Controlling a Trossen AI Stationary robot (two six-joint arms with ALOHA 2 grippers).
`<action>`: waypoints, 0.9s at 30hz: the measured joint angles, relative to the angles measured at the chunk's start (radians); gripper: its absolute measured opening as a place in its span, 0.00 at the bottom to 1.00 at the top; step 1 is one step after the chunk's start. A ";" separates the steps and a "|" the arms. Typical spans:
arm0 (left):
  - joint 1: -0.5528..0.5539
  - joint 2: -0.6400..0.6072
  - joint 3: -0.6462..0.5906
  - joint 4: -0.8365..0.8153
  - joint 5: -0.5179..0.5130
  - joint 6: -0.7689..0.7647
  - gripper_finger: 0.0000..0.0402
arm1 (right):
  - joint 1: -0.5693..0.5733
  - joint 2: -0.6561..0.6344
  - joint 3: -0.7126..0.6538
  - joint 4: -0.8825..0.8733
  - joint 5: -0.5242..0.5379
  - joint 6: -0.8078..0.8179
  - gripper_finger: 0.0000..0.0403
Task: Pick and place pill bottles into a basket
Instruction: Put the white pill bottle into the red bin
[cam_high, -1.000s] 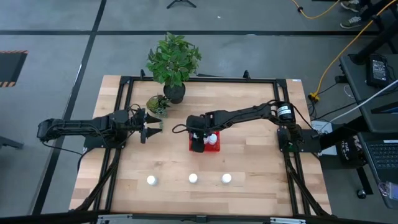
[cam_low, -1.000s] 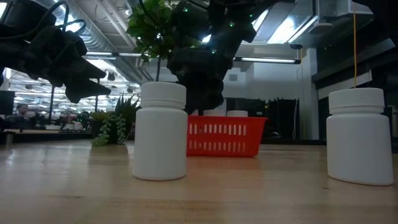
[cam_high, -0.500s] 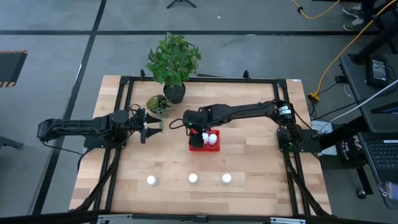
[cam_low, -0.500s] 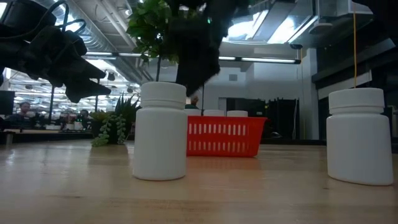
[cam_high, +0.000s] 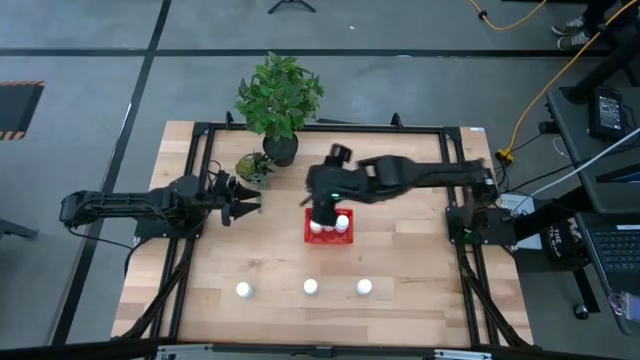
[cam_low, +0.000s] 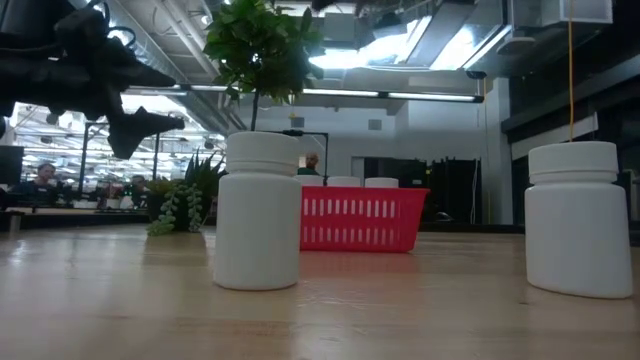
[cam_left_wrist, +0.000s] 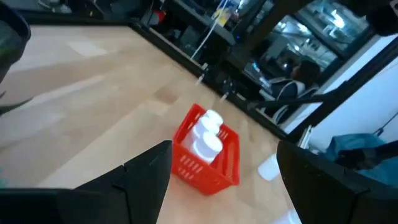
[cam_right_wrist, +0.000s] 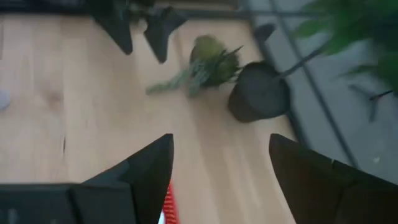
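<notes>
The red basket (cam_high: 328, 236) stands mid-table and holds white pill bottles (cam_left_wrist: 208, 144); it also shows in the low view (cam_low: 360, 220). Three more pill bottles stand upright on the table near its front edge (cam_high: 243, 290), (cam_high: 311, 287), (cam_high: 364, 287); two of them show in the low view (cam_low: 258, 212), (cam_low: 578, 218). My right gripper (cam_right_wrist: 221, 140) is open and empty, raised above the basket's far side (cam_high: 322, 200). My left gripper (cam_high: 250, 205) is open and empty, left of the basket and above the table, pointing toward it (cam_left_wrist: 224, 146).
A tall plant in a black pot (cam_high: 280, 150) and a small trailing succulent (cam_high: 252, 168) stand at the table's far side, between the two grippers. A black frame (cam_high: 200, 130) runs round the table. People sit in the room behind (cam_low: 40, 180).
My right gripper has risen out of the basket, leaving the bottles in it, and has swung upward and out of the low view. My left gripper has tipped a little where it is.
</notes>
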 joint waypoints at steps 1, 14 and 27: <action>0.000 0.000 0.000 0.009 0.000 0.001 0.70 | 0.012 -0.028 -0.008 -0.015 0.016 0.001 0.64; 0.000 0.002 0.000 0.010 0.021 0.046 0.70 | 0.294 -0.438 -0.384 -0.018 -0.223 0.370 0.53; 0.000 0.002 0.000 0.009 0.005 0.046 0.70 | 0.485 -0.507 -0.798 0.262 -0.387 0.547 0.53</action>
